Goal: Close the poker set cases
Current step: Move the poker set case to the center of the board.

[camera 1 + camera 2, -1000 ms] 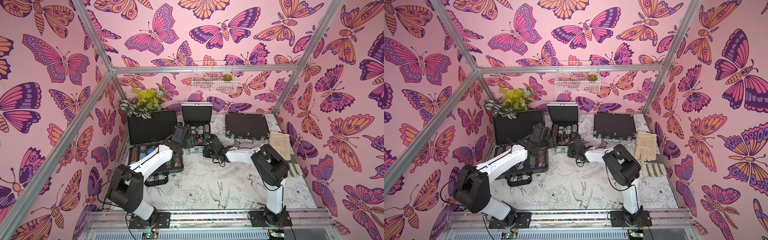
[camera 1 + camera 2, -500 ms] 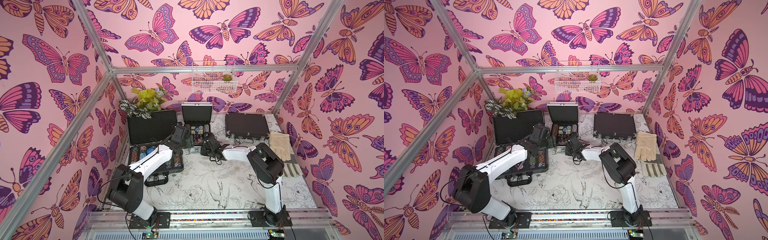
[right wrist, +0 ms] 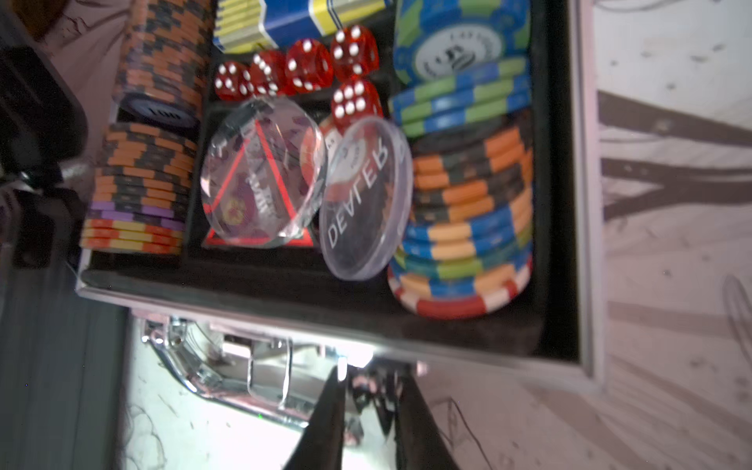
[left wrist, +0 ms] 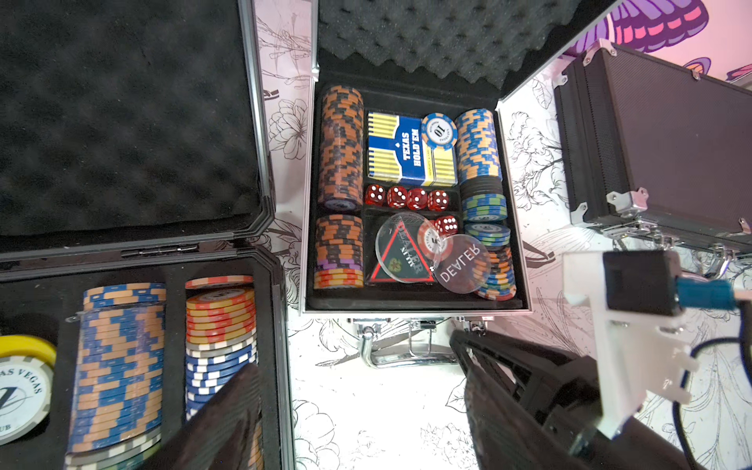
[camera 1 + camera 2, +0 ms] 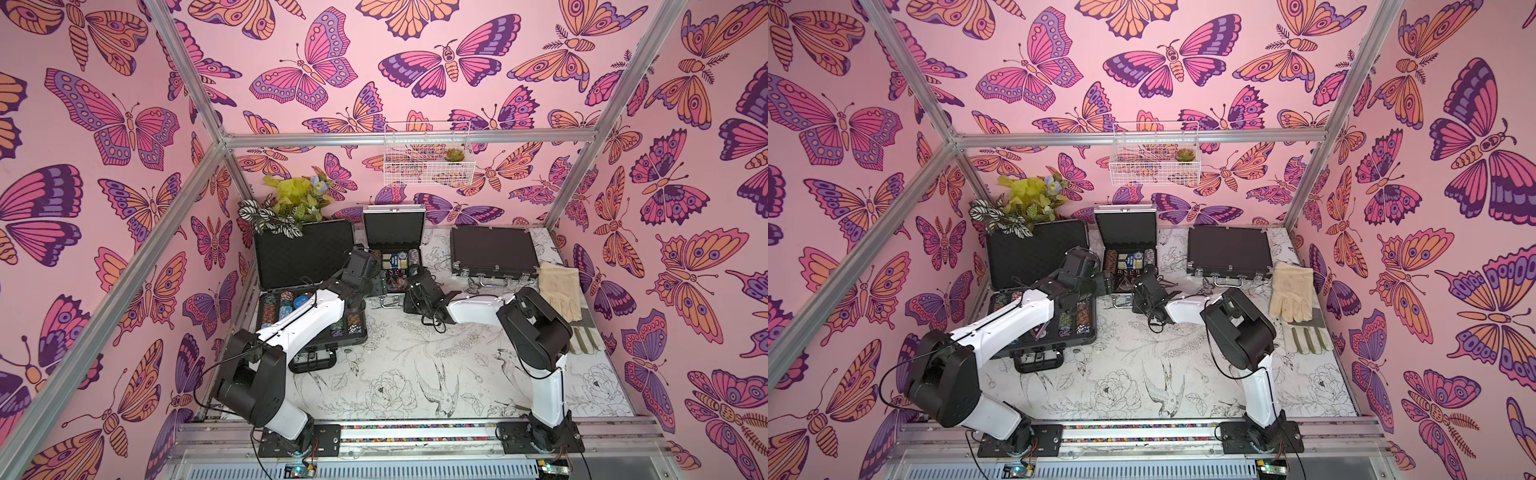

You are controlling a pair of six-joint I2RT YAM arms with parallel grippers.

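Three poker cases stand along the back of the flower-printed bench (image 5: 415, 365). At the left, the large dark-grey ribbed plastic case (image 5: 303, 253) lies open with its lid upright and poker chips (image 5: 282, 303) in its tray. The left claw (image 4: 354, 354) hovers, fingers wide apart, before the small silver aluminium case (image 5: 394, 226), which is also open, in the middle. The right claw (image 3: 370, 378) sits at that case's front edge beside its chrome handle (image 3: 203, 378), fingers nearly together; whether they pinch anything I cannot tell. At the right, the wide black silver-latched case (image 5: 492, 253) lies shut.
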